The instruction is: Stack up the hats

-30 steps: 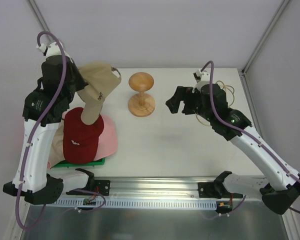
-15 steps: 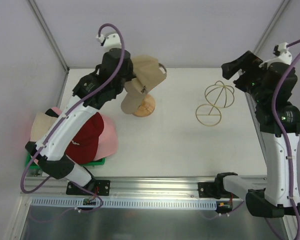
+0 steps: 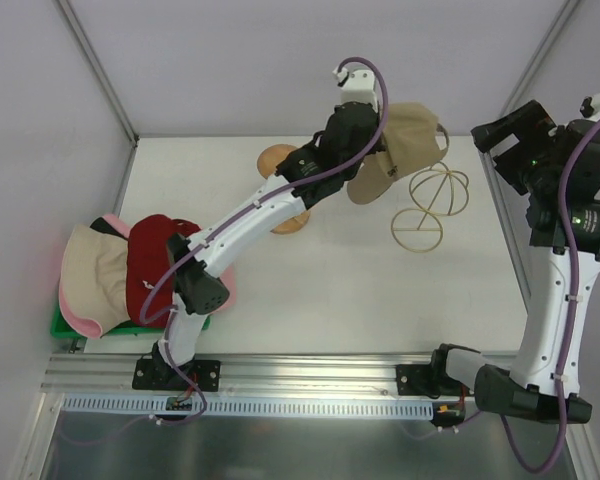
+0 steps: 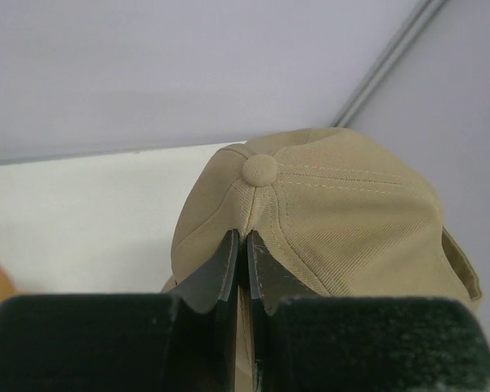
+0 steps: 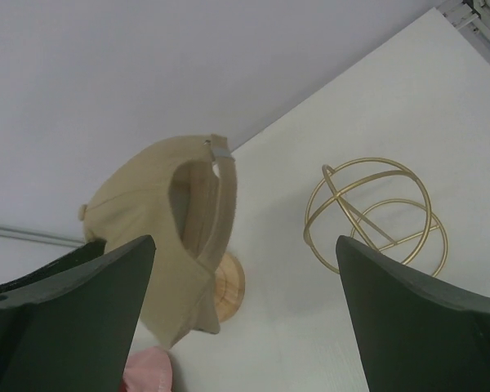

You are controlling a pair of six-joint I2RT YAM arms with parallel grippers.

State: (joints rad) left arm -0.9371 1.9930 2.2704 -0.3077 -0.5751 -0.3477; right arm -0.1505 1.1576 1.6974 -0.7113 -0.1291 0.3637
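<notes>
I am pinching my left pincer point(image 4: 238, 238) shut on the beige cap point(image 4: 335, 204). My two dark fingers point(image 4: 216, 273) are pressing together on a fold of its crown, just under the top button, and I am holding the cap up off the white table point(image 3: 330, 270). Just past it the gold wire stand point(image 3: 428, 205) is standing, and back along my arm the wooden stand point(image 3: 276, 158) is peeking out. I am keeping my right pincer point(image 5: 243, 245) spread wide, raised high and gripping nothing, looking down at the cap. Far behind my left pincer, a red cap point(image 3: 155, 270), a pink hat point(image 3: 223, 285) and a beige bucket hat point(image 3: 85, 262) are lying piled on a green tray point(image 3: 65, 326).
</notes>
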